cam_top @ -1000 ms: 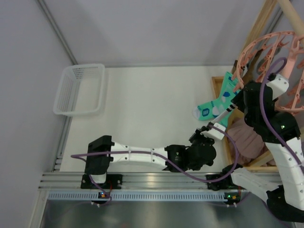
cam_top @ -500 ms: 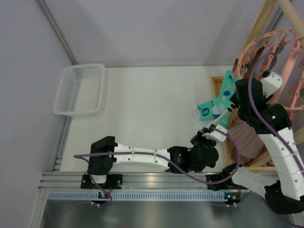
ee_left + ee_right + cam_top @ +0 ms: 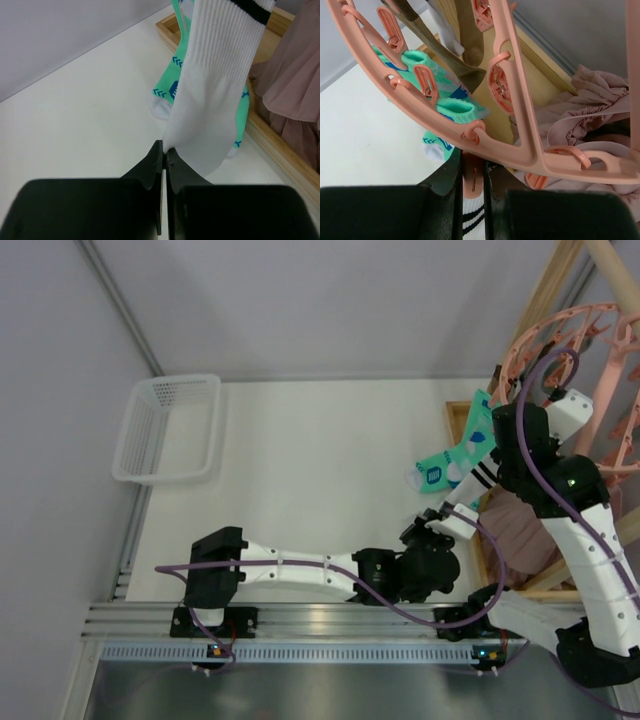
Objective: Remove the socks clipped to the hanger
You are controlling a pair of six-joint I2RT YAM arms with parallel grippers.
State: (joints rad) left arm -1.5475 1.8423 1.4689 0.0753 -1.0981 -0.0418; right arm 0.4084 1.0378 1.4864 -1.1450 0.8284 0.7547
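Observation:
The salmon-pink hanger (image 3: 560,340) hangs at the far right, its ring filling the right wrist view (image 3: 520,125). Mint-green socks (image 3: 455,460) (image 3: 450,107) and brown socks (image 3: 470,35) hang from its clips. A white sock (image 3: 215,75) with dark cuff stripes (image 3: 475,220) hangs from one pink clip (image 3: 472,175). My right gripper (image 3: 472,165) (image 3: 492,465) is shut on that clip, one finger on each side. My left gripper (image 3: 165,147) (image 3: 420,532) is shut on the white sock's lower end, and the sock stretches up from it.
A white plastic basket (image 3: 165,430) stands at the table's far left. A wooden frame (image 3: 545,300) carries the hanger, and its base rail (image 3: 270,140) runs along the table at the right. A pink cloth (image 3: 520,530) (image 3: 295,100) lies inside the frame.
My right gripper has stayed at the hanger's rim and closed from open onto the clip over the white sock. The left gripper keeps its grip and has barely moved.

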